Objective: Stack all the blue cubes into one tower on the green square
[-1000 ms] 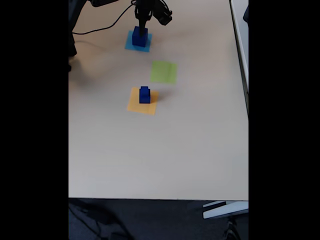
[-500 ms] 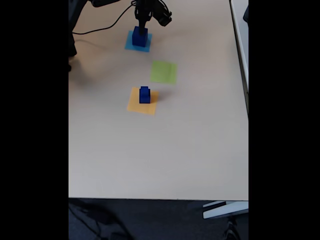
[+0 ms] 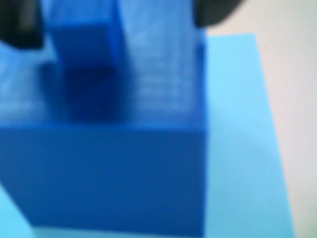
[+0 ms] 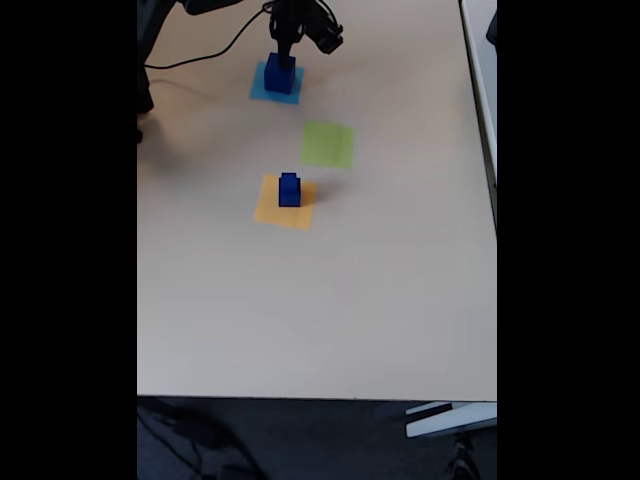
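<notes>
In the wrist view a large blue cube stands on a light-blue square with a smaller blue cube on top of it. My gripper straddles this upper cube, one black fingertip at the upper left and the other at the upper right. The close view is blurred, so contact is unclear. In the fixed view the gripper hangs right over that stack at the table's far side. A second small stack of blue cubes stands on an orange-yellow square. The green square lies bare between them.
A black cable runs across the far left of the beige table. The arm's dark base sits at the far left. A white table edge borders the right side.
</notes>
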